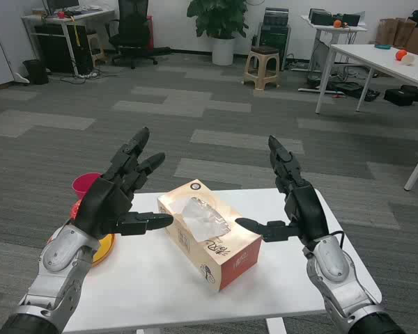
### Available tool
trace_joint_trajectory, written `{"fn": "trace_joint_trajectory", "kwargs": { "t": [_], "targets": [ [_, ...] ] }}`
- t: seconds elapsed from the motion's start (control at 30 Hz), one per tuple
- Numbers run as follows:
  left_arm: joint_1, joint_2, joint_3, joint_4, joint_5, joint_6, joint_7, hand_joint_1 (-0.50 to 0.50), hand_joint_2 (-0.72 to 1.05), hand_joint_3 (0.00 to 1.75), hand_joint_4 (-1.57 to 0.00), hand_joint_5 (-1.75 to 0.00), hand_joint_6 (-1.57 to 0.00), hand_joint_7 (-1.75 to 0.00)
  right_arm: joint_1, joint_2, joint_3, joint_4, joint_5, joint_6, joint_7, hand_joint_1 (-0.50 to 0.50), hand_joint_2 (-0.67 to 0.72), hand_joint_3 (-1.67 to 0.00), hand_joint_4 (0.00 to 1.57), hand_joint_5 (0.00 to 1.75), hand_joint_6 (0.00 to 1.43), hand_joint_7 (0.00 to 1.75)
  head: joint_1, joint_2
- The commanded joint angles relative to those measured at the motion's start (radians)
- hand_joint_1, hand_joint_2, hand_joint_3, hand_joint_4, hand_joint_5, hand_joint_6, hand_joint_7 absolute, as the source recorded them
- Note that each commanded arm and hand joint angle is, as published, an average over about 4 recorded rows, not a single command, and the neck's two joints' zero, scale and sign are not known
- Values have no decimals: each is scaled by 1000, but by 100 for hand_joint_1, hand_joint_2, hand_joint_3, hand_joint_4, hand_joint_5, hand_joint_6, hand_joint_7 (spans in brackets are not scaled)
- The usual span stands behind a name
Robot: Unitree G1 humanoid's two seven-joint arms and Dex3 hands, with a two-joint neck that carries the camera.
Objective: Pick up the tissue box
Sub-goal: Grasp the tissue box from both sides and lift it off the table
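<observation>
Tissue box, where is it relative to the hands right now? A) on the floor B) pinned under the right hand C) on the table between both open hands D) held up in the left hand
C: the tissue box lies on the white table, with the left hand and the right hand open on either side, neither gripping it.

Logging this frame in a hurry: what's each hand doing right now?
Left hand: open, fingers spread, holding nothing, beside the tissue box.
Right hand: open, holding nothing, on the box's other side.
</observation>
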Motion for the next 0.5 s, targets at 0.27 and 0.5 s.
{"fn": "trace_joint_trajectory", "kwargs": {
  "t": [0.27, 0.5],
  "targets": [
    [-11, 29, -98, 2, -46, -20, 10, 50, 69, 9, 0, -51, 0, 0, 32, 18, 39, -64, 6, -26, -37, -46, -30, -56, 0, 0, 0, 7, 3, 18],
    [-9, 29, -97, -3, -46, -20, 10, 50, 69, 9, 0, -51, 0, 0, 33, 17, 39, -66, 6, -26, -37, -48, -30, -56, 0, 0, 0, 7, 5, 19]
  ]
}}
